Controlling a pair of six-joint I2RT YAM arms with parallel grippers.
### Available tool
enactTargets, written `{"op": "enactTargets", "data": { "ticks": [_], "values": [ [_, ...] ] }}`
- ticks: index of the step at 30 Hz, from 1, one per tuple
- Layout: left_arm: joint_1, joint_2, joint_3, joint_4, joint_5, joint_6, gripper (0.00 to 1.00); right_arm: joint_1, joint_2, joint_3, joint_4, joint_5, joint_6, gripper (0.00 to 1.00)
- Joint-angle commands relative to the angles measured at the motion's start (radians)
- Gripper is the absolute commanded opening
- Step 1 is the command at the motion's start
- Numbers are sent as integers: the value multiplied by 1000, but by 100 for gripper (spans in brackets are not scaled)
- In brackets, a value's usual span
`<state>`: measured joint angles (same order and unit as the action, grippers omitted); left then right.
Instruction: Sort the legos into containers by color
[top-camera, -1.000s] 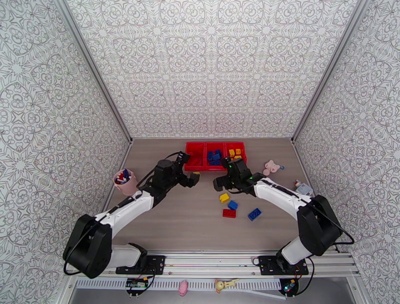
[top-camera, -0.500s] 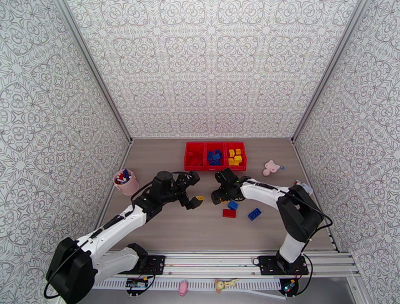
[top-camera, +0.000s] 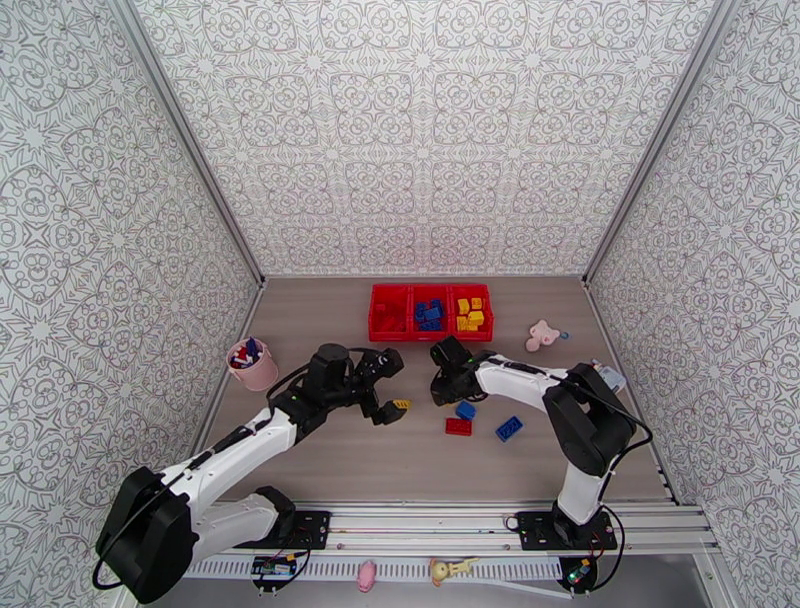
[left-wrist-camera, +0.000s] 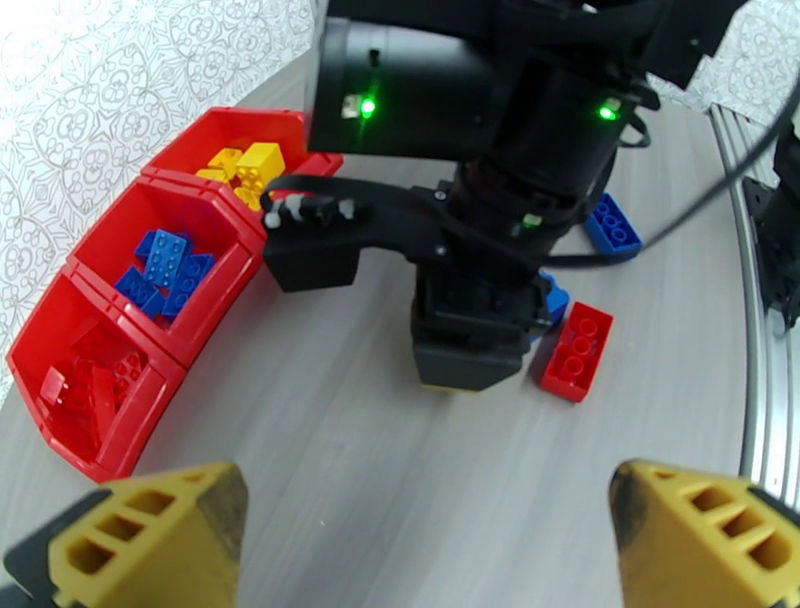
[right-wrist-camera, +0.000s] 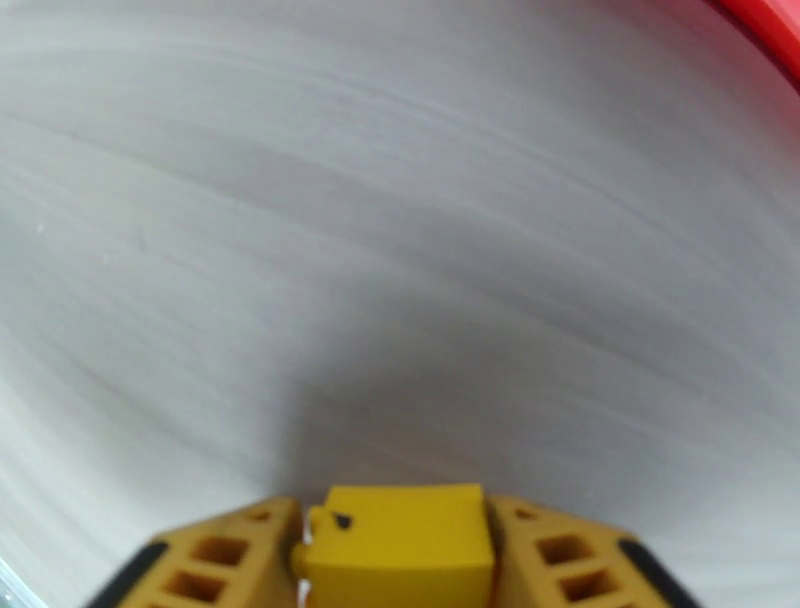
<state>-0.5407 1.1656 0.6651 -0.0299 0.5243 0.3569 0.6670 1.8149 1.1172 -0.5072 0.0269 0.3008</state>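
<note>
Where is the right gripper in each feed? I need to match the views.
Top external: right gripper at mid-table, just behind the loose blue brick.
Left wrist: picture centre, black body pointing down at the table, red brick to its right.
Right wrist: jaws at the bottom edge, closed on a yellow brick.
Shared landmark: red bin row, likely the red edge at the top right corner.

Bright even light; soft shadows; right wrist view blurry; containers (left-wrist-camera: 225, 300) bowed by lens.
</note>
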Motion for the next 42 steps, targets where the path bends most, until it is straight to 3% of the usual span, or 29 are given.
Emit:
{"op": "enactTargets", "data": {
  "ticks": [1,10,18,27,42],
  "values": [
    [0,8,4,19,32,10,100,5,-6,20,-16,13,12,37],
    [-16,0,-15,97,0,-37,100,3,-107,-4,45,54,17,36],
    [-63,45,-40,269,-55,-93,100,-48,-167,51,125,119,-26,36],
    [-137,208,3,494,-100,-149,100,-192,-45,256,188,141,-116,36],
    [-173,284,30,489,-76,-130,100,-369,318,632,193,113,-142,36]
  ]
}}
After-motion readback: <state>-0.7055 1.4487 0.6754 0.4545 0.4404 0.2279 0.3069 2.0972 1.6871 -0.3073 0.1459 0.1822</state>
